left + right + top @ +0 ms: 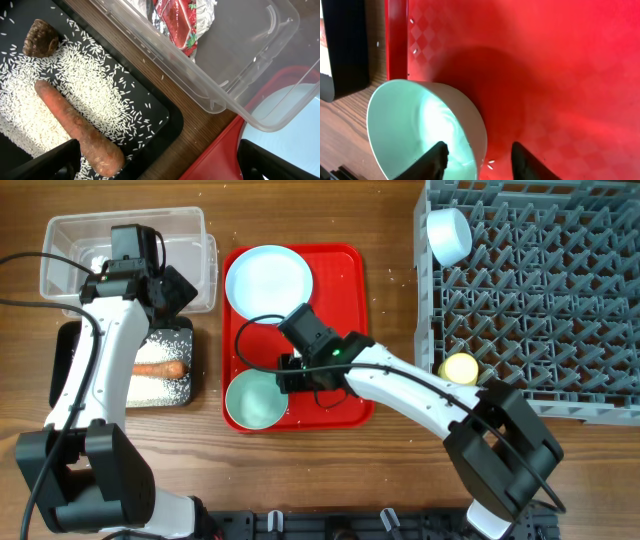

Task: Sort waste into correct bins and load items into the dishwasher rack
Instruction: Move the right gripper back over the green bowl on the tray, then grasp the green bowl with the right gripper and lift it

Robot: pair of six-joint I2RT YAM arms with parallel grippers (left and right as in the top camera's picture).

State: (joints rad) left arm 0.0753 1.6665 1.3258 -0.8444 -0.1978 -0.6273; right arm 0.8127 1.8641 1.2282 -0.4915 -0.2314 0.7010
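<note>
2 dishes sit in the rack (pixel 560 300) in the overhead view: a blue bowl (pixel 448 235) at a corner and a yellow cup (pixel 460 368) along the edge facing the red tray (pixel 350 270). On that tray lie a blue plate (pixel 268 278) and a green bowl (pixel 255 400), with the right gripper (pixel 285 380) at the bowl's rim. The left gripper (pixel 160 285) hangs where the clear tub (pixel 70 240) meets the black tray (pixel 60 370).

From the left wrist, we see that gripper spread wide with nothing between its fingers. Below it, an orange stick (pixel 75 125), a brown lump (pixel 41 37) and rice (pixel 100 85) lie in the black tray, and a red wrapper (pixel 177 17) lies in the tub.

From the right wrist, the gripper stands spread astride the green bowl's rim, 1 finger inside and 1 outside, not yet pinched. We judge the bowl stiff, light and glossy, so likely slippery. The thin rim is the only hold, and hung from 1 side the bowl will tend to tip, so the pinch should be deep and firm.
</note>
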